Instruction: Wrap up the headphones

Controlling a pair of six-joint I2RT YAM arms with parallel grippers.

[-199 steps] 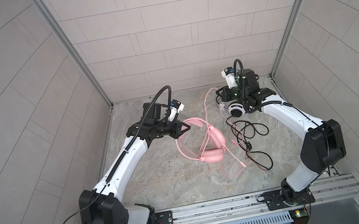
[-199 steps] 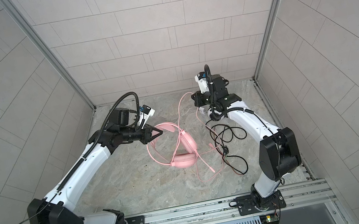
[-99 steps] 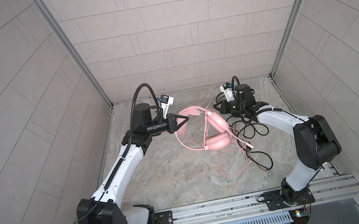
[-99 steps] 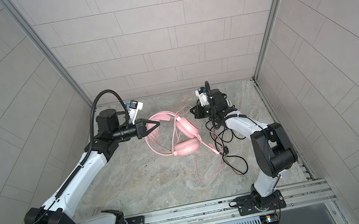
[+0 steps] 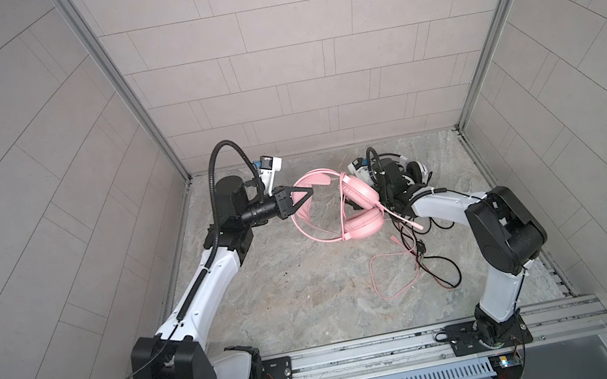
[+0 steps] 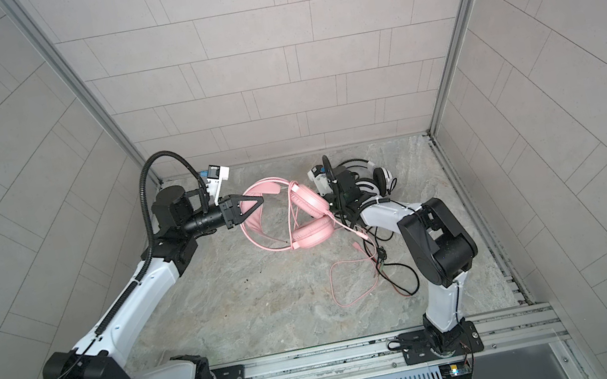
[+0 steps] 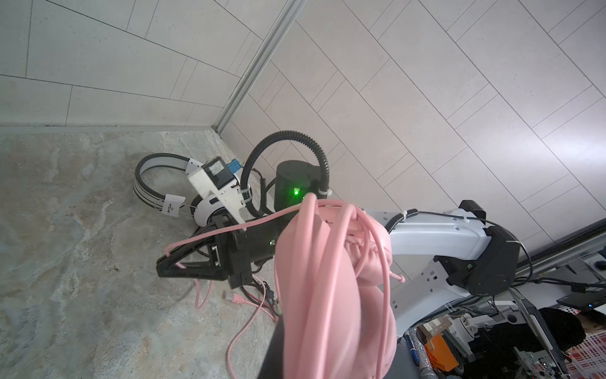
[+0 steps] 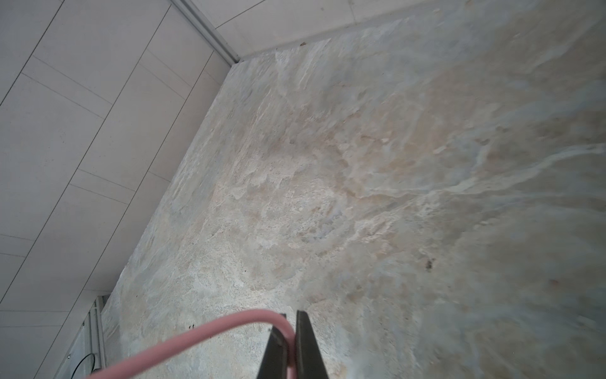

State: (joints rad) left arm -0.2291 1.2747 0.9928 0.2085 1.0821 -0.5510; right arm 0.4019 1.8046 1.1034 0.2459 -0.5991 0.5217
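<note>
The pink headphones (image 5: 358, 200) hang tilted above the floor at the back middle, ear cups low. My left gripper (image 5: 309, 190) is shut on their headband (image 6: 256, 218). In the left wrist view the pink band (image 7: 328, 295) fills the foreground with several turns of pink cable round it and hides the jaws. My right gripper (image 8: 291, 315) is shut on the pink cable (image 8: 196, 334); it points at the ear cups from the right (image 7: 162, 265). The white-and-black headphones (image 5: 414, 170) lie behind the right wrist near the back right corner.
A loose loop of pink cable (image 5: 377, 283) and a tangle of black cable (image 5: 449, 270) lie on the stone floor right of centre, beside the right arm's elbow. Tiled walls close in the back and both sides. A metal rail (image 5: 364, 350) runs along the front.
The left gripper has lifted the pink headphones off the floor and carried them back. The right arm has dropped low and swung in beside the ear cups with the cable.
</note>
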